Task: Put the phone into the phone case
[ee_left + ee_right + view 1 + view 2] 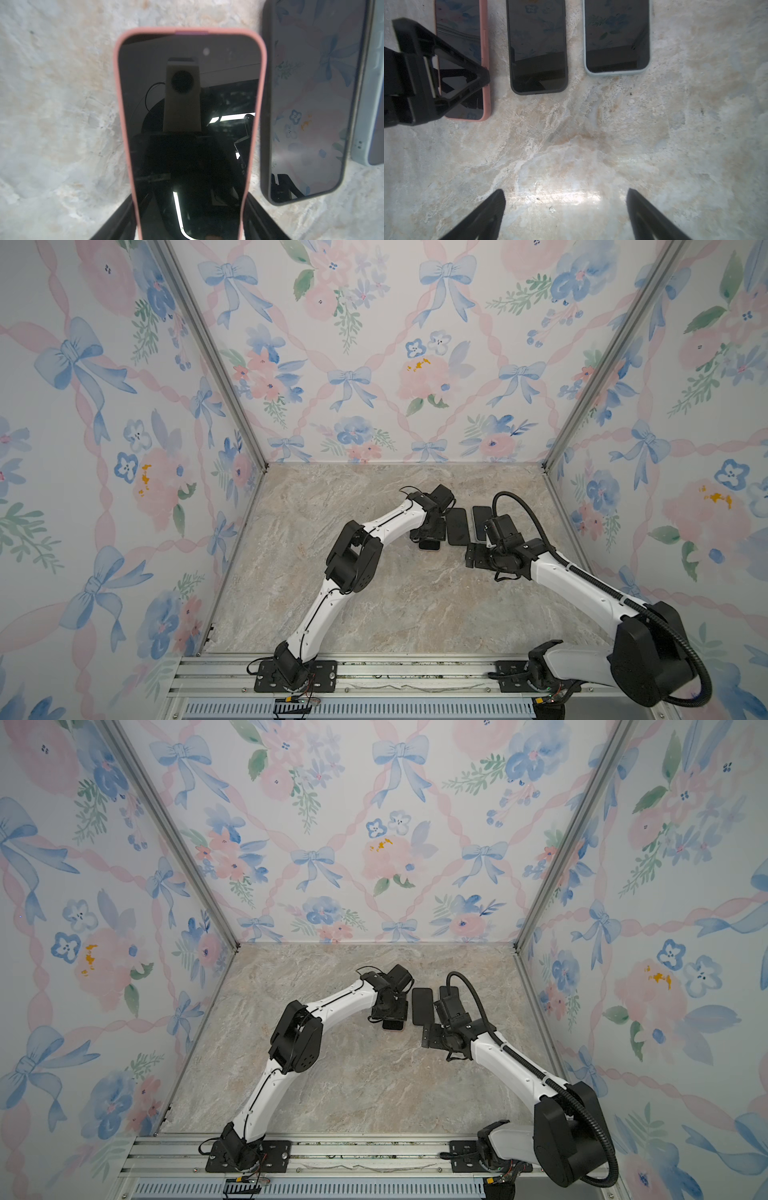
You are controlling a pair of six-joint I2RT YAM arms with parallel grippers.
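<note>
Over the marble table (374, 605), the right gripper (564, 197) hangs spread and empty, probably standing by. The black-cased phone (538, 52) and blue-cased phone (616, 35) lie just ahead of it. The left gripper (188, 207) clamps the pink case (155, 31) by its long edges, with the phone (187, 155) seated between its fingers (118, 222), likely to press it home.

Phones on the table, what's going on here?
Three cased phones are screen-up in a row at the marble table: pink-cased phone (tilted up off it), black-cased phone, light-blue-cased phone. The left claw holds the pink-cased phone, one finger along each long side. The right claw hangs open over bare table on the near side of the row, holding nothing. All three phones look already seated in their cases.
</note>
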